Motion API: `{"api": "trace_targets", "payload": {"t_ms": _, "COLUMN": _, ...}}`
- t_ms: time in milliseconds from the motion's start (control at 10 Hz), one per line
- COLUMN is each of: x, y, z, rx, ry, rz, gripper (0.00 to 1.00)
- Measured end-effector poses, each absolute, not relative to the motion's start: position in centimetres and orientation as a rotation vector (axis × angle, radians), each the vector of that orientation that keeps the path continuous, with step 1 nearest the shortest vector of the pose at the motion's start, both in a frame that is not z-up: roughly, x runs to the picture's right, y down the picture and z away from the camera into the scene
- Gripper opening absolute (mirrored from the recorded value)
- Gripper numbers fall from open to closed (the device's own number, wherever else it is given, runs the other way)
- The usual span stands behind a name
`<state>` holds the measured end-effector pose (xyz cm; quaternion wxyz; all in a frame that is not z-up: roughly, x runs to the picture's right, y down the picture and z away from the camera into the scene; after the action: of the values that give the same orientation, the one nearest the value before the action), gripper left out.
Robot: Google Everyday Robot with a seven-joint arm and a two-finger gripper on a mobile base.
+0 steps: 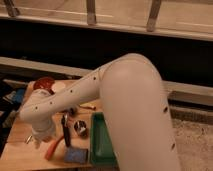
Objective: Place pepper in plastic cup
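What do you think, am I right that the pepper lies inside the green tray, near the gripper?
Not quite. The camera view shows the pepper on the wooden table, outside the green tray. It does lie near the gripper.

One pepper [52, 149], one metal cup [81, 128], one green tray [100, 147].

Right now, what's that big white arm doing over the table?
A one-armed robot is reaching down over a wooden table. Its gripper hangs low near the table's front, right beside the orange-red pepper, which lies on the wood and is not picked up yet. A flat blue-grey pad sits on the pepper's other side, next to a green tray.
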<state>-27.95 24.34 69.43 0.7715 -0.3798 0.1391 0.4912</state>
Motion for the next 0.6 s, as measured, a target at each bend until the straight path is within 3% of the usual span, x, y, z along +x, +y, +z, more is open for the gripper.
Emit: {"api": "trace_targets", "payload": {"t_ms": 600, "x": -29.1, "y": 29.0, "z": 73.2, "rx": -0.946, "ry": 0.37, "rz": 1.079, "gripper": 0.64}}
